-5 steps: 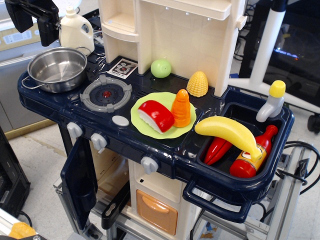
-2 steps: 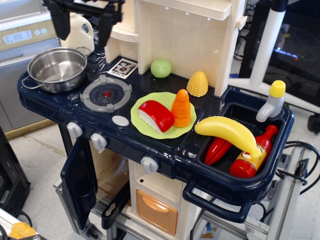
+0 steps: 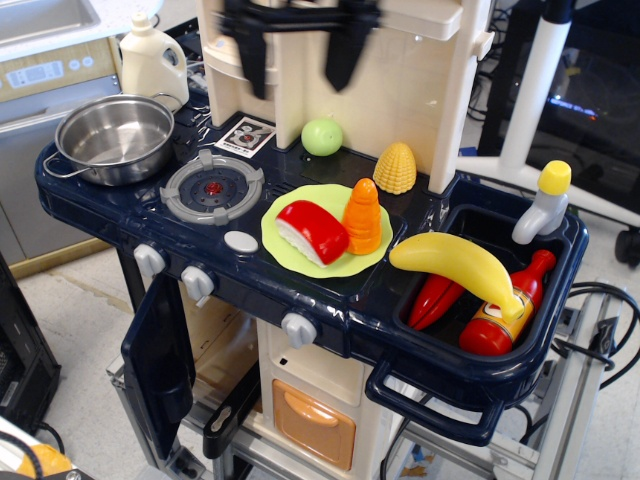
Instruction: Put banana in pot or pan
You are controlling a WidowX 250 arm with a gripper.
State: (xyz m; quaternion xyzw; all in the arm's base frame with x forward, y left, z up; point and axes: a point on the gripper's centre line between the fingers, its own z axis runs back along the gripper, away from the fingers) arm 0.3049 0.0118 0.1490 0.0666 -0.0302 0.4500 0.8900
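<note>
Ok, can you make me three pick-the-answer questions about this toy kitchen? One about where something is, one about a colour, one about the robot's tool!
1. Where is the banana?
A. in the pot
B. across the sink, on the red things
C. on the green plate

2. What colour is the plate?
A. green
B. blue
C. white

3. How is the tool?
A. shut on the banana
B. shut on the corn
C. open, holding nothing

Answers:
1 B, it lies over the sink at the right, while the pot is empty.
2 A, light green under the red and orange food.
3 C, its two dark fingers hang apart, high above the counter.
</note>
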